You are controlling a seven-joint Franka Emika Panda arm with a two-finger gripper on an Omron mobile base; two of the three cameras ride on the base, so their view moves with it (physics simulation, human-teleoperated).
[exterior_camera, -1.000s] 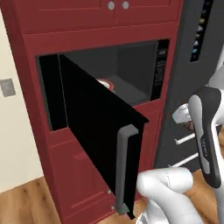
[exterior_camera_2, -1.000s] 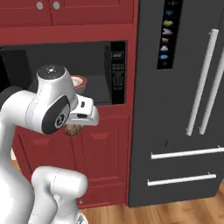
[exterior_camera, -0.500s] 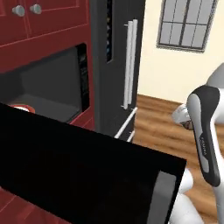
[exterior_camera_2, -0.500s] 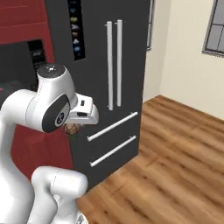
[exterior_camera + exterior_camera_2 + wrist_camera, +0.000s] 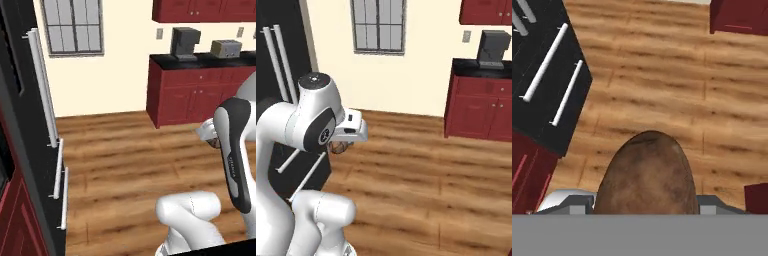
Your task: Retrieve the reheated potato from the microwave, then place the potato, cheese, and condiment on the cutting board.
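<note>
**Brown potato carried in the hand over the floor**

Brown and rough-skinned, the potato point(image 5: 646, 175) sits clamped in the hand point(image 5: 340, 146), held above the wooden floor point(image 5: 662, 85). A black refrigerator point(image 5: 281, 60) with pale bar handles stands at the arm's left. Farther off, dark red cabinets point(image 5: 195, 97) carry a black worktop point(image 5: 200, 60) with a coffee machine point(image 5: 184, 42) and a toaster point(image 5: 226, 48) to the right of a window point(image 5: 379, 25).

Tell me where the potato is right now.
The potato sits in the tool, large at the bottom centre of the hand view, carried above the wooden floor with the black fridge off to the left.
</note>
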